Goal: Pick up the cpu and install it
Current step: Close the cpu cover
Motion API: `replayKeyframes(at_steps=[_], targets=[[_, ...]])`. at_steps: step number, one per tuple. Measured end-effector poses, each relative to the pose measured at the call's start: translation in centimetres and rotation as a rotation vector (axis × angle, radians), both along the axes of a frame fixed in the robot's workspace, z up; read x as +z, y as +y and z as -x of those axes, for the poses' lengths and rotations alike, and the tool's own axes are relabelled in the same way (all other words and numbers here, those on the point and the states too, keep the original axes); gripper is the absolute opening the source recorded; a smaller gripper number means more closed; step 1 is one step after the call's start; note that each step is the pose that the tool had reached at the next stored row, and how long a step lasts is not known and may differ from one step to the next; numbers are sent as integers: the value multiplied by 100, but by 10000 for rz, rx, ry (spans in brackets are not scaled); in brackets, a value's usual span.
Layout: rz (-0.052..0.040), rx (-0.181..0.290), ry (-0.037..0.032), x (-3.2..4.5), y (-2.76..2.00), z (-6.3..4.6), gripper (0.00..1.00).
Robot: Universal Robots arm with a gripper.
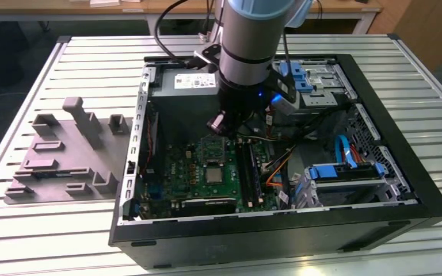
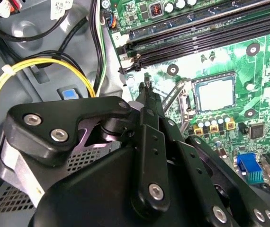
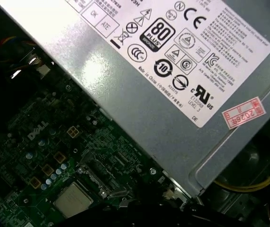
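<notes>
Slatted metal table (image 1: 37, 241) holds an open PC case (image 1: 405, 190). Gripper (image 2: 147, 85) hovers over the motherboard (image 1: 176, 172), fingers together with nothing in them. The cpu (image 2: 214, 93) sits in its socket (image 2: 190, 101), just beside the fingertips.

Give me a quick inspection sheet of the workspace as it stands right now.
Surface: slatted metal table carrying the open PC case.
Job's things: cpu lying in the socket on the green motherboard; also seen in the first wrist view.
Clutter: grey fixture block at the exterior view's left.
Grippers: gripper above the board, beside the socket, holding nothing visible.
Cables: yellow wires, blue cable.
Surroundings: grey power supply; desk behind.
</notes>
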State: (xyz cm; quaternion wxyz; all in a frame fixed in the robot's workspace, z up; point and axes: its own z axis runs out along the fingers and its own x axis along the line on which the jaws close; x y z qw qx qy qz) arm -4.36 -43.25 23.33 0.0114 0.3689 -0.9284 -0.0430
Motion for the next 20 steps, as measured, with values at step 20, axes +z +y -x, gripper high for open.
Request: replayKeyframes(at_steps=[20], targets=[[-7, 432, 1, 44, -1, 27, 11]])
